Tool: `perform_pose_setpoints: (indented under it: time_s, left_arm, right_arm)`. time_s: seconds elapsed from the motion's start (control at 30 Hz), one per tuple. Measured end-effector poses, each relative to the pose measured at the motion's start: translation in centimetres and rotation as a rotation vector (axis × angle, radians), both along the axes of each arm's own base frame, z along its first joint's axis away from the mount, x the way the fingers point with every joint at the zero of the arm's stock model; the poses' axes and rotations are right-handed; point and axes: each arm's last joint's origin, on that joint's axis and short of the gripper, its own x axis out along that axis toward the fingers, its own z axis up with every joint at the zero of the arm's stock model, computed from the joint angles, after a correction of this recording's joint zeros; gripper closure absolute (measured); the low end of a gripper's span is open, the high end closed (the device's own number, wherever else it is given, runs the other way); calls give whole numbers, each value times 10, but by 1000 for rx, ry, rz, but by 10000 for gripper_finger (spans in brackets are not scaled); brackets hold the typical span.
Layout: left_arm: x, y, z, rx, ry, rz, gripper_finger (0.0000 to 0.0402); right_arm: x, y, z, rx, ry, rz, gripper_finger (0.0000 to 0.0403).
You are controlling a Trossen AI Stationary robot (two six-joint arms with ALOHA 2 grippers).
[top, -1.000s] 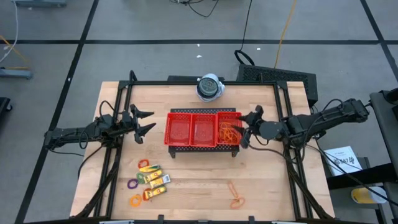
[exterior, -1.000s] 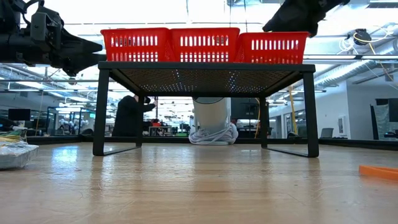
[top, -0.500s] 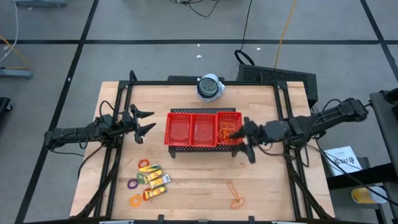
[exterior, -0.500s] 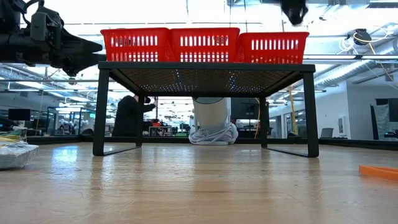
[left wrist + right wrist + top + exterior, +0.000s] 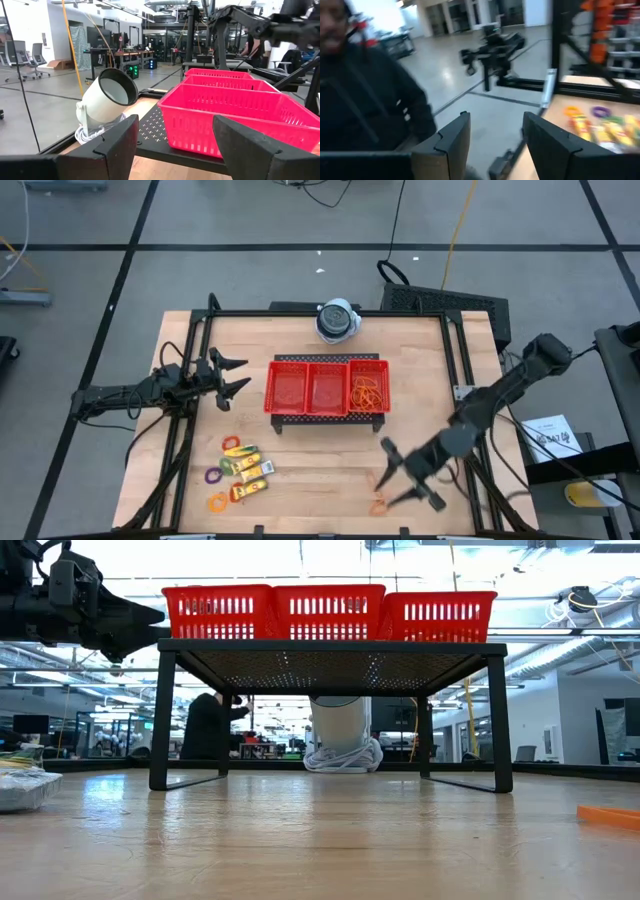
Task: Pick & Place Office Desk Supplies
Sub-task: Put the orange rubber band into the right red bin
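My right gripper (image 5: 400,477) looks smeared in the view from above, so its tips are hard to make out. In its own wrist view the two fingers (image 5: 452,142) stand apart with nothing between them. It hangs over the front right part of the tabletop (image 5: 310,460), close by the orange rubber-band loops (image 5: 379,498) lying there. My right arm reaches down slanted from the right edge.

In the low view, only the end of one orange loop (image 5: 608,815) shows at the picture's edge.

My left gripper (image 5: 232,376) waits left of the red tray (image 5: 326,387), open and empty.

More orange bands (image 5: 368,391) sit in the tray's right part. The yellow packets (image 5: 250,470) and little rings (image 5: 214,476) lie at the front left
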Motion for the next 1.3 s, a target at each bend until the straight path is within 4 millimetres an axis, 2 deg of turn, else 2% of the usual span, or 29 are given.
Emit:
perform_pose_setpoints:
  time_s: [0.13,0.33,0.53,0.63,0.73,0.83,0.97,1.1,1.3]
  left_arm:
    - [0,0,0,0,0,0,135]
    - [0,0,0,0,0,1,135]
    - [0,0,0,0,0,0,135]
    - [0,0,0,0,0,0,135]
    - [0,0,0,0,-1,0,135]
    - [0,0,0,0,0,0,135]
    - [0,0,0,0,0,0,135]
    - [0,0,0,0,0,0,135]
    - [0,0,0,0,-1,0,135]
  right_arm:
    - [3,25,-15,25,-10,58,232]
    - [5,62,-38,105,-114,134,232]
    - [1,86,-59,135,-221,183,232]
    - [-3,99,-60,107,-306,165,227]
    - [-6,115,-48,24,-324,80,207]
    - [-8,126,-38,-149,-211,-5,174]
    - [-10,131,-38,-360,25,-99,134]
    - [-12,121,-57,-427,251,-195,123]
    - [-21,97,-100,-441,500,-301,142]
